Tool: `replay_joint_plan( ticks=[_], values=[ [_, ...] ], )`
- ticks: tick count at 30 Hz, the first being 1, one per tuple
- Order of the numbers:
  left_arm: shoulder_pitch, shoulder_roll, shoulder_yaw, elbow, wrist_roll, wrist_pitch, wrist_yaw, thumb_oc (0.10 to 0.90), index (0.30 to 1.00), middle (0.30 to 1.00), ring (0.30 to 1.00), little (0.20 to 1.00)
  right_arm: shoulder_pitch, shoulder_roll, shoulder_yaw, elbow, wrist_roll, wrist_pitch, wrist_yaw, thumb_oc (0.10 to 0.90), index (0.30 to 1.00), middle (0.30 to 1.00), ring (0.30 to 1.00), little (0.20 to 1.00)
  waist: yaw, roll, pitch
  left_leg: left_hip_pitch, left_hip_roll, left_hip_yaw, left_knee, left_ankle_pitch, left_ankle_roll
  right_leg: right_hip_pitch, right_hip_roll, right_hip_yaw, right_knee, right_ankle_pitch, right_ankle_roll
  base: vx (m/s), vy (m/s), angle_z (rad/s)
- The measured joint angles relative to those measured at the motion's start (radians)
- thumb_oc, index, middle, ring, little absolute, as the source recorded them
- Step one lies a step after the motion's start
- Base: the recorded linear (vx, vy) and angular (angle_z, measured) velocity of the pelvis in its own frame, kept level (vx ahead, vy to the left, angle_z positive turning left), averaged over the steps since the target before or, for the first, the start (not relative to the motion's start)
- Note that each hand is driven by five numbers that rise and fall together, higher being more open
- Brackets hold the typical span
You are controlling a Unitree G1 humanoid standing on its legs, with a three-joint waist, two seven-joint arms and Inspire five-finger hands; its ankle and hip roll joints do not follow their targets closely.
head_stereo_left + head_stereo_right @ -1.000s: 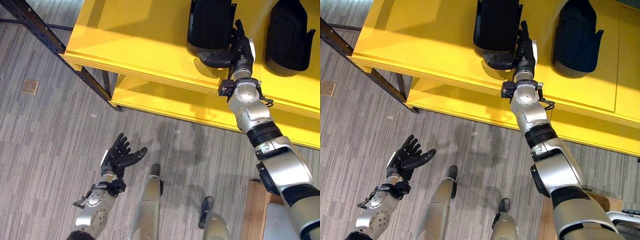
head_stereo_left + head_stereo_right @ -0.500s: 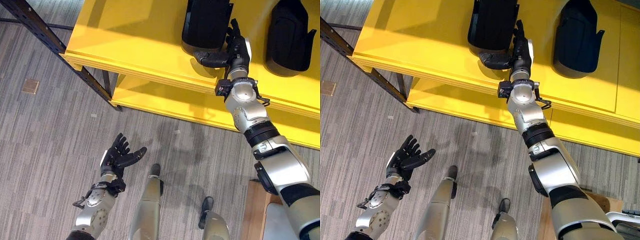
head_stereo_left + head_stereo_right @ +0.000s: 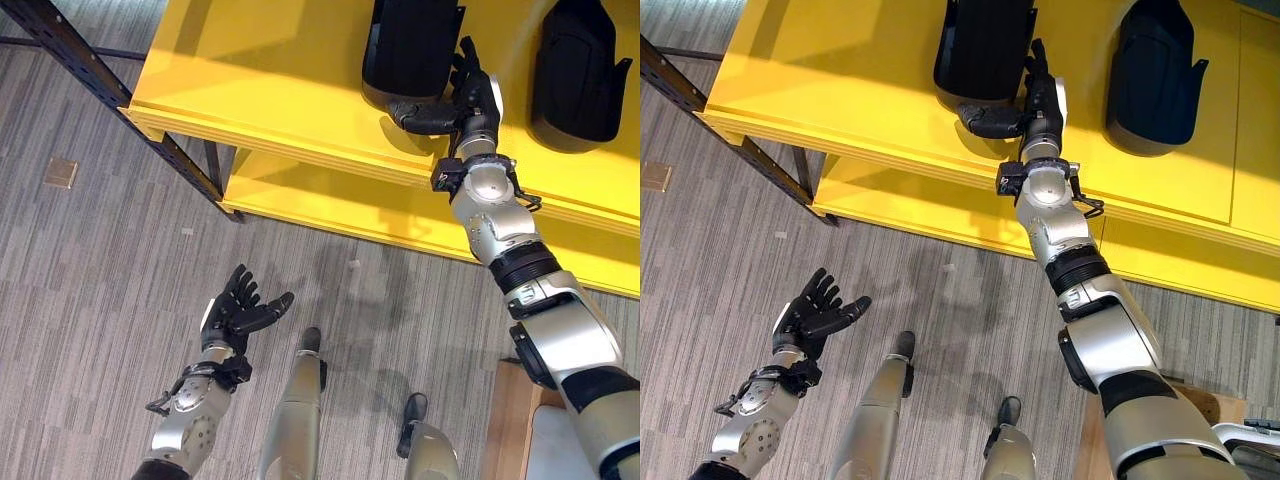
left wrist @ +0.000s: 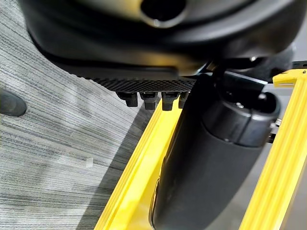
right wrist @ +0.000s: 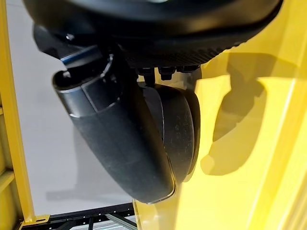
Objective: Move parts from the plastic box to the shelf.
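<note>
In the left eye view the right robot hand (image 3: 470,95) is up on the yellow shelf (image 3: 280,90), open against a black part (image 3: 412,50), thumb at its near end and fingers straight along its right side, with a second black part (image 3: 578,70) sitting well apart further right. Right eye view: the left robot hand (image 3: 812,317) hangs low over the grey floor (image 3: 730,240), fingers spread, holding nothing. Right wrist view: same black part up close, thumb across it, resting on the shelf.
</note>
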Motion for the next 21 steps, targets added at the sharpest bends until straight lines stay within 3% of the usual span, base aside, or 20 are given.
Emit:
replay_joint_plan(
  ticks=[21],
  values=[
    [0.005,-0.002,0.004,0.002,0.001,0.000,-0.003,0.900,1.000,1.000,1.000,1.000,0.276,-0.084,-0.037,-0.352,0.000,0.007,0.030,0.900,1.000,1.000,1.000,1.000,-0.027,-0.001,0.000,0.000,0.007,0.006,0.006,0.000,0.001,-0.011,0.003,0.010,0.014,0.000,0.000,0.00,-0.001,-0.01]
  ],
)
